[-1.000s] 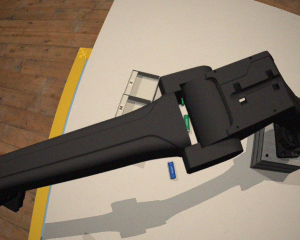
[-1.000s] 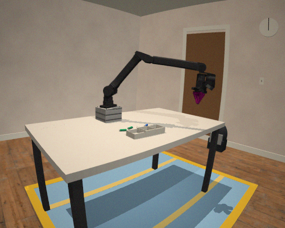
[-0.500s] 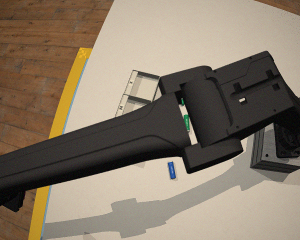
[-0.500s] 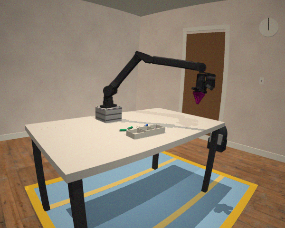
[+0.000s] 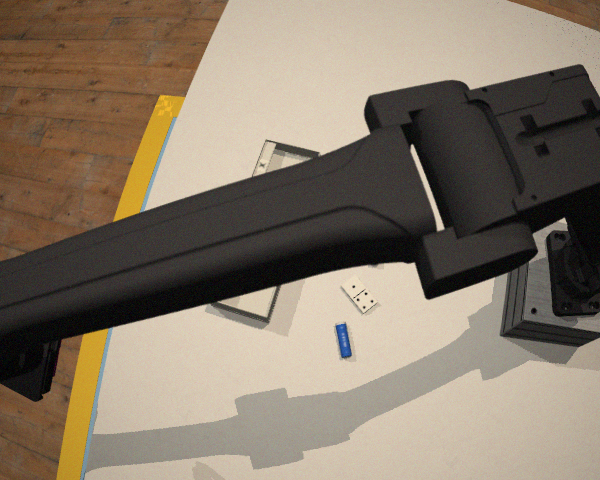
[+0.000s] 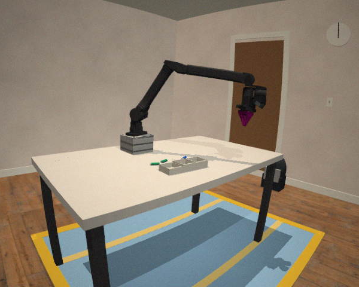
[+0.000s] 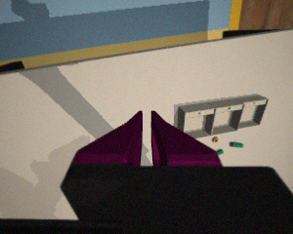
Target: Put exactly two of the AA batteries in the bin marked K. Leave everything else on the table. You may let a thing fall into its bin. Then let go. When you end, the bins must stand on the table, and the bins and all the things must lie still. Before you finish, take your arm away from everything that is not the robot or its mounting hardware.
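Wrist view, near: gripper (image 7: pixel 146 119), purple fingers nearly together, nothing between them, high above the table (image 7: pixel 112 93). Farther, at 2 o'clock: three-compartment bin (image 7: pixel 220 116); just before it two green AA batteries (image 7: pixel 235 144). Top view: blue battery (image 5: pixel 343 339) at 7 o'clock of a domino (image 5: pixel 359 294).

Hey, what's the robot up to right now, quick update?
Gripper shut, holding nothing, high above the table's far edge. Blue battery and green batteries lie on the table beside the bins. Nothing in the way.
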`<state>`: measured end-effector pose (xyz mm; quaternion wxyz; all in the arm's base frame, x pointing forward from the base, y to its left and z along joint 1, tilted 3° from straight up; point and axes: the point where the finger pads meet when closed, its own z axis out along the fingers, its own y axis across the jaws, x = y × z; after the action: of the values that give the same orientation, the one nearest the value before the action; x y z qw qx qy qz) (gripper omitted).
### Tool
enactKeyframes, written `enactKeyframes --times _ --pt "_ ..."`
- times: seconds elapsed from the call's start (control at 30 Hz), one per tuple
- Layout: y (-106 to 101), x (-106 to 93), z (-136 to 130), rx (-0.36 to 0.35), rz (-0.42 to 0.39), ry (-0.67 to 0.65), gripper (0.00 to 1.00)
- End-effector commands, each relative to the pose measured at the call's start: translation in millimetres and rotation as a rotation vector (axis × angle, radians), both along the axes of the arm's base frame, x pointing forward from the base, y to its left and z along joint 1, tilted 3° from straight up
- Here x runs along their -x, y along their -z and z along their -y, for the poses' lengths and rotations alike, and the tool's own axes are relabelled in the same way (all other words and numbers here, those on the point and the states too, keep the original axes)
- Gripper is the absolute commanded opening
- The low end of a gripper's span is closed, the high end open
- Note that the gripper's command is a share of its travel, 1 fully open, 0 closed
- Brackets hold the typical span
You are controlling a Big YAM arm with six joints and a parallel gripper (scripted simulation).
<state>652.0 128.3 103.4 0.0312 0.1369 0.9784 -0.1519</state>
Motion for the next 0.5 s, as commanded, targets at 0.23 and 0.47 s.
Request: enactKeyframes --times 0.23,0.47 --pt "-33 17.9 48 -0.033 0.026 -0.008 0.08" --pt "-5 23.9 52 -0.046 -0.026 -0.013 0.08"
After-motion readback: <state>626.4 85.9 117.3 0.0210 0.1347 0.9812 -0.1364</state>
